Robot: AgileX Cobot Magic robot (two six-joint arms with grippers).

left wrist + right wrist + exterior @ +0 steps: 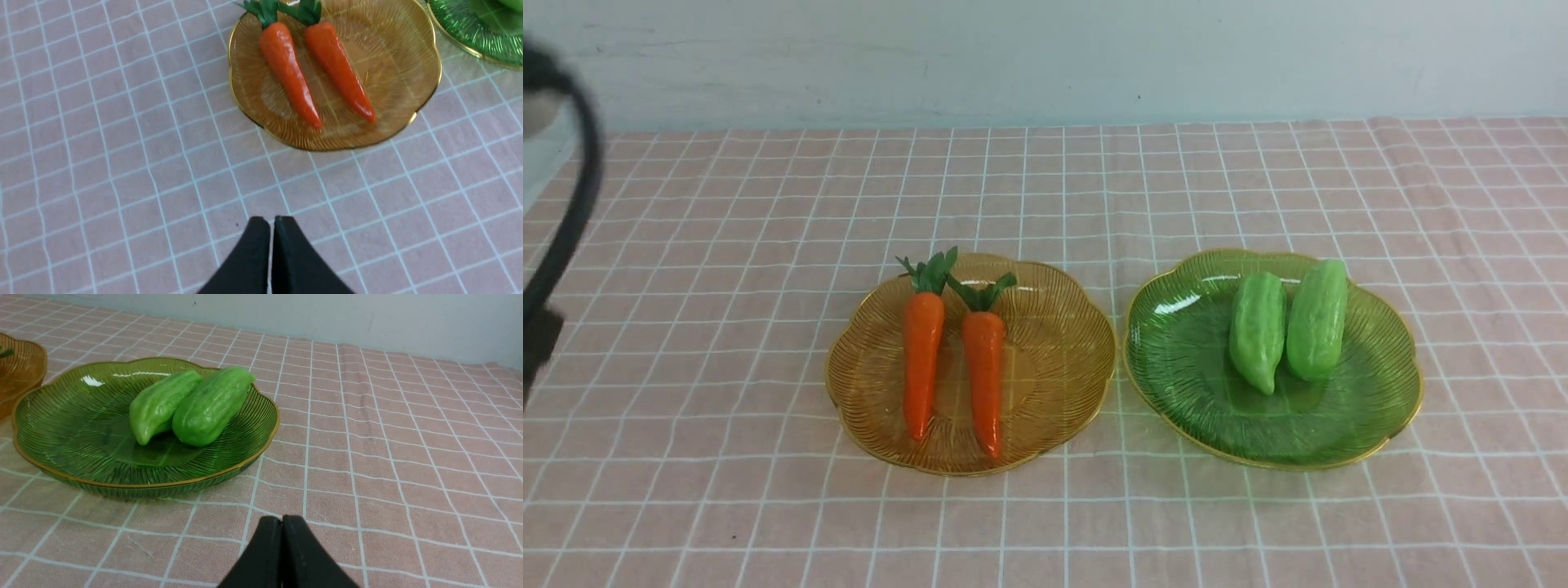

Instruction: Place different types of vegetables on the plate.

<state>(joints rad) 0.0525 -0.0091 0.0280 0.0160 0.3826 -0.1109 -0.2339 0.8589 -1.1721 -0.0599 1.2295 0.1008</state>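
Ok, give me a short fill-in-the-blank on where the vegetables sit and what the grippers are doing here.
1. The two carrots lie on the ____ plate.
2. The two gourds lie on the ____ plate.
3. The left gripper and the right gripper are both ____, holding nothing.

Missing words: amber; green; shut

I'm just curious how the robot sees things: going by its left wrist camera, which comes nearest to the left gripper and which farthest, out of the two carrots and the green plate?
From the shut left gripper:
1. Carrot on the robot's left, tip toward the gripper.
2. Second carrot, beside it on the same amber plate; only slightly farther.
3. Green plate, off beyond the amber one.
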